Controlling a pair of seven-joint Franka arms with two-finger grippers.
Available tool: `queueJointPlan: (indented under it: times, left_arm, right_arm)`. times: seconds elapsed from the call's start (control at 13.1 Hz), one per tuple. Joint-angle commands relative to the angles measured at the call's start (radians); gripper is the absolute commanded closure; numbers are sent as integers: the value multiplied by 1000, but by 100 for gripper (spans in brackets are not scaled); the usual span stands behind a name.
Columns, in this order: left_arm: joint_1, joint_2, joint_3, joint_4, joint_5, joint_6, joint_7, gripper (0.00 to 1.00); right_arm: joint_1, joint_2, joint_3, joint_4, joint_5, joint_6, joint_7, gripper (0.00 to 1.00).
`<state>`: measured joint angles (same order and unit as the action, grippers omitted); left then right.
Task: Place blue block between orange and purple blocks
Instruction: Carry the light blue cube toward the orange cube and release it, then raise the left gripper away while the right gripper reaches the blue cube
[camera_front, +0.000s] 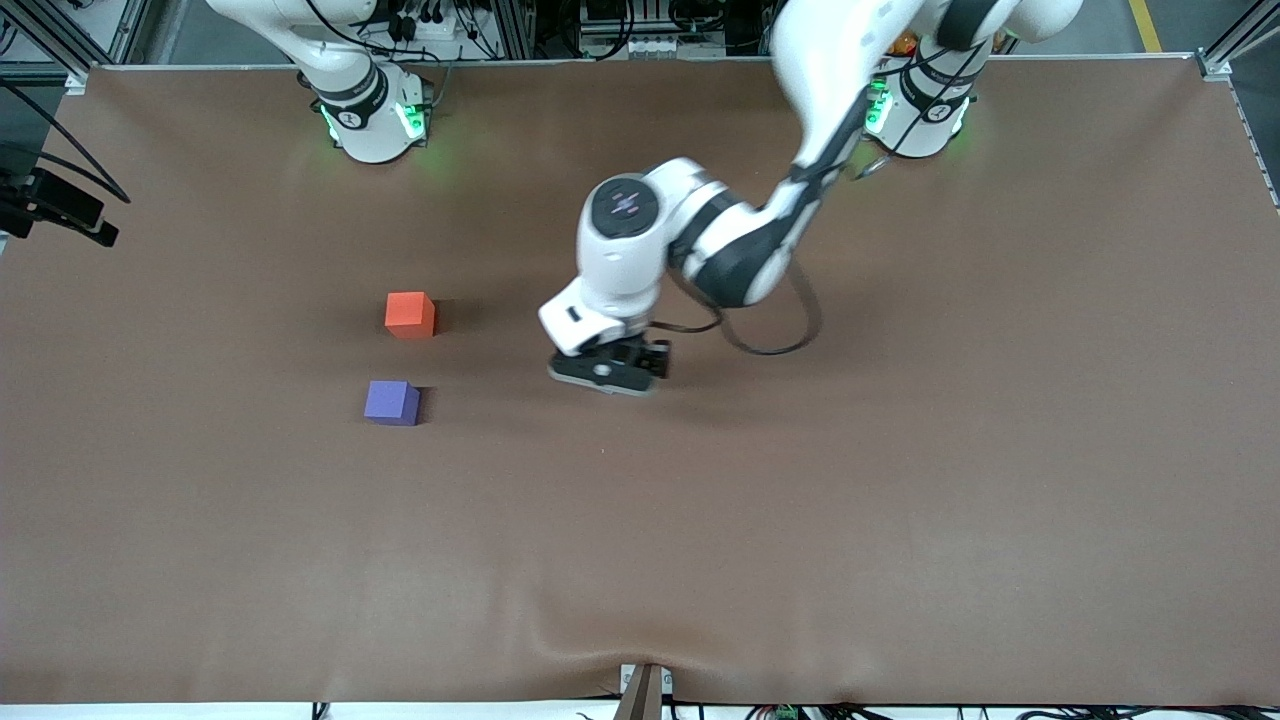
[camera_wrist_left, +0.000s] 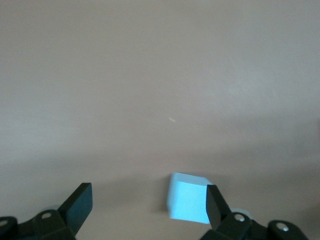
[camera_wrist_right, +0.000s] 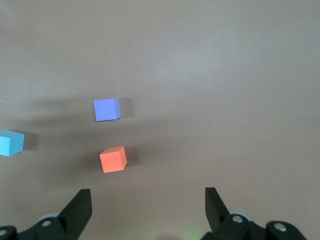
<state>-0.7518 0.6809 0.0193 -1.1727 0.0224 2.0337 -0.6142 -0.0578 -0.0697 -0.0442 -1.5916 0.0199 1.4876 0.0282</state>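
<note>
The blue block (camera_wrist_left: 187, 202) lies on the table below my left gripper's open fingers. My left gripper (camera_wrist_left: 147, 197) hangs well above the middle of the table (camera_front: 610, 378) and hides the block in the front view. The orange block (camera_front: 410, 314) and the purple block (camera_front: 391, 402) sit apart toward the right arm's end, the purple one nearer the front camera. My right gripper (camera_wrist_right: 147, 197) is open and empty, high above the table. Its view shows the orange block (camera_wrist_right: 113, 159), the purple block (camera_wrist_right: 106, 109) and the blue block (camera_wrist_right: 11, 143).
The brown table cover (camera_front: 900, 480) bears only the three blocks. The right arm's base (camera_front: 365, 110) stands at the table's top edge; its hand shows at the left edge of the front view. A cable loop (camera_front: 780, 340) hangs from the left arm's wrist.
</note>
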Motion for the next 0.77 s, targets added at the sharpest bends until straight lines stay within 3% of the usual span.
queueJointPlan:
  times: [0.0, 0.46, 0.69]
  left_arm:
    - [141, -170, -12, -64, 21, -154, 19, 0]
    - [466, -351, -16, -65, 22, -403, 203, 0]
    - [532, -395, -12, -67, 24, -458, 226, 0]
  right_arm:
    - [-7, 49, 9, 1, 12, -13, 4, 0]
    - [154, 114, 12, 38, 29, -46, 18, 0]
    - [251, 175, 12, 82, 99, -44, 152, 0]
